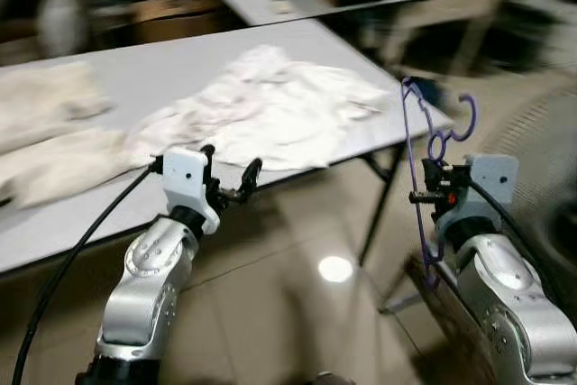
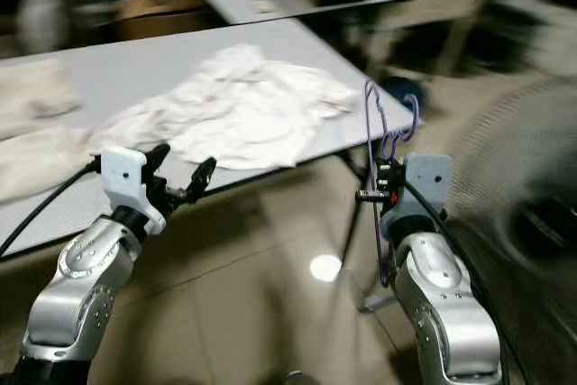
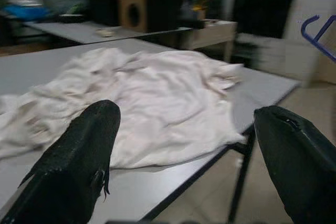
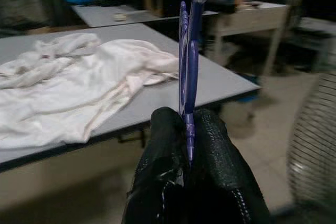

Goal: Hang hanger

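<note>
Right gripper jaws clamped on the purple hanger, held upright. Left gripper jaws spread wide, empty, white cloth on the table just ahead.

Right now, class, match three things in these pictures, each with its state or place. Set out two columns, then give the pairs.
1. thin purple plastic hanger
2. crumpled white cloth
3. left gripper

A. open, holding nothing, by the table edge
B. spread on the grey table
C. upright, clamped in the right gripper

Pairs: 1-C, 2-B, 3-A
</note>
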`<state>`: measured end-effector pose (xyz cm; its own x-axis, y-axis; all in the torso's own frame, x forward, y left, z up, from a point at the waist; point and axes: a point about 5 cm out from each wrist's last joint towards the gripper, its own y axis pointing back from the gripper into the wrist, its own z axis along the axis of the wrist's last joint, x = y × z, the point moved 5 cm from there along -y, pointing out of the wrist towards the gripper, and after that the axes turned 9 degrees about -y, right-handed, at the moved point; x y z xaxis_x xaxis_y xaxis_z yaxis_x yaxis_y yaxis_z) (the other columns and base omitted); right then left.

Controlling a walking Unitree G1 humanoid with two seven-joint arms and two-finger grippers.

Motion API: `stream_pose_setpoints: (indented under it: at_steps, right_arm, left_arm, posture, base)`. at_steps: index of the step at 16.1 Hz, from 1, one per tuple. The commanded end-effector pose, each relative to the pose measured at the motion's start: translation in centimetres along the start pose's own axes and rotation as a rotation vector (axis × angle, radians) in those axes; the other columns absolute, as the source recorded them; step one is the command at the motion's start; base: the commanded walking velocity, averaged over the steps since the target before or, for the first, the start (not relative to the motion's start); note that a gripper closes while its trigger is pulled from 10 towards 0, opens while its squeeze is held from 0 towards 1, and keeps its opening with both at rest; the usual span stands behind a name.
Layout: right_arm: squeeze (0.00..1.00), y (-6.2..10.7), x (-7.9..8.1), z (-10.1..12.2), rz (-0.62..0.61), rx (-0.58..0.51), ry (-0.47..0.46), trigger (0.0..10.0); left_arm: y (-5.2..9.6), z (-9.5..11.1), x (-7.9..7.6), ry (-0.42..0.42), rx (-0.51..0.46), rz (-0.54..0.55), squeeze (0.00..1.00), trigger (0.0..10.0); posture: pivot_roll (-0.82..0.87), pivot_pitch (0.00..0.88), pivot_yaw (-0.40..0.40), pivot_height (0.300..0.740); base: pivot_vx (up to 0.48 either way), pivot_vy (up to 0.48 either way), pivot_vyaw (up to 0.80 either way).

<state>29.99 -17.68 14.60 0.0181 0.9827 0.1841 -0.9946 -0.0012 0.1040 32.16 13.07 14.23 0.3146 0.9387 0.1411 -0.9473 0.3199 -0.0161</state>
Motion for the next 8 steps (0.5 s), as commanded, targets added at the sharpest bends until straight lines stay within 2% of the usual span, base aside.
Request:
stream_pose_setpoints:
  at_steps: [1,4,5,6,7,8]
  right_arm:
    - [0.0,-0.3,0.5,-0.1,0.021,0.007,-0.016,10.0]
    - [0.0,-0.4,0.7,-0.4,0.021,0.01,0.008,10.0]
    - [0.0,-0.4,0.6,-0.5,0.02,0.014,0.015,10.0]
    - [0.0,-0.3,0.7,-0.5,0.043,0.024,0.008,10.0]
    - [0.0,-0.2,0.8,-0.8,0.067,0.035,0.031,10.0]
    - [0.0,0.0,1.0,-1.1,0.082,0.051,0.098,10.0]
  left_arm:
    - [0.2,-0.3,1.0,-0.026,0.019,0.025,0.97,10.0]
    - [0.3,-0.8,1.7,0.009,0.028,0.064,0.97,10.0]
    - [0.2,-0.7,1.7,0.009,0.02,0.068,0.89,10.0]
    - [0.2,-0.5,1.7,-0.002,0.018,0.075,0.86,10.0]
    - [0.3,-0.6,1.6,-0.013,0.023,0.078,0.85,10.0]
    - [0.5,-0.7,1.4,-0.016,0.009,0.064,0.85,10.0]
  posture:
    - [-0.08,0.0,-0.042,0.74]
    - [-0.11,0.0,-0.024,0.74]
    - [-0.11,0.0,-0.024,0.74]
    - [-0.1,0.0,-0.03,0.74]
    - [-0.1,0.0,-0.03,0.74]
    - [-0.11,0.0,-0.027,0.74]
  base:
    - [0.0,0.48,-0.77]
    - [0.0,0.45,-0.77]
    - [0.0,0.0,-0.73]
    - [0.0,0.0,-0.58]
    - [0.0,0.0,0.0]
    - [0.0,0.0,0.0]
